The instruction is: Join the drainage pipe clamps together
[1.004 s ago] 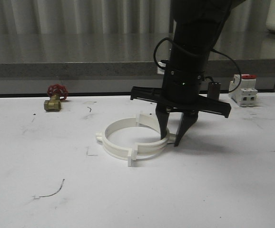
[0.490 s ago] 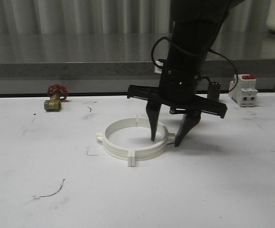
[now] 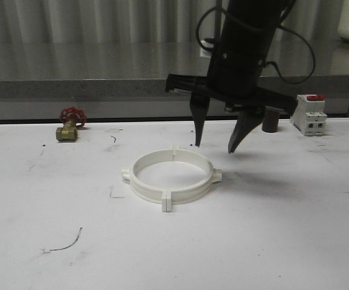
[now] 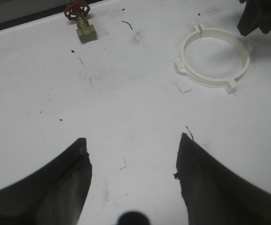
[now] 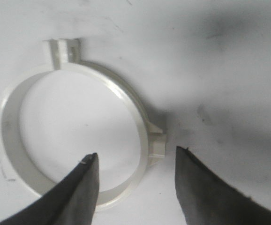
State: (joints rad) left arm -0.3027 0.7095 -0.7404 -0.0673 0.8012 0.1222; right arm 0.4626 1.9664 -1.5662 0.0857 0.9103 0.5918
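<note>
The two white drainage pipe clamps (image 3: 171, 175) lie joined as one closed ring on the white table, tabs sticking out at the seams. The same ring (image 4: 214, 56) shows in the left wrist view and, from straight above, the ring (image 5: 74, 136) in the right wrist view. My right gripper (image 3: 215, 147) hangs open just above the ring's far right side, nothing between its fingers (image 5: 206, 187). My left gripper (image 4: 133, 140) is open over bare table, well away from the ring.
A brass valve with a red handwheel (image 3: 69, 125) lies at the back left. A white breaker with a red top (image 3: 308, 115) stands at the back right beside a small dark cylinder (image 3: 270, 121). A grey ledge (image 3: 90, 87) runs behind the table.
My right gripper let go of the ring's right side, opened wider and rose clear above it. The ring now lies closed and flat.
</note>
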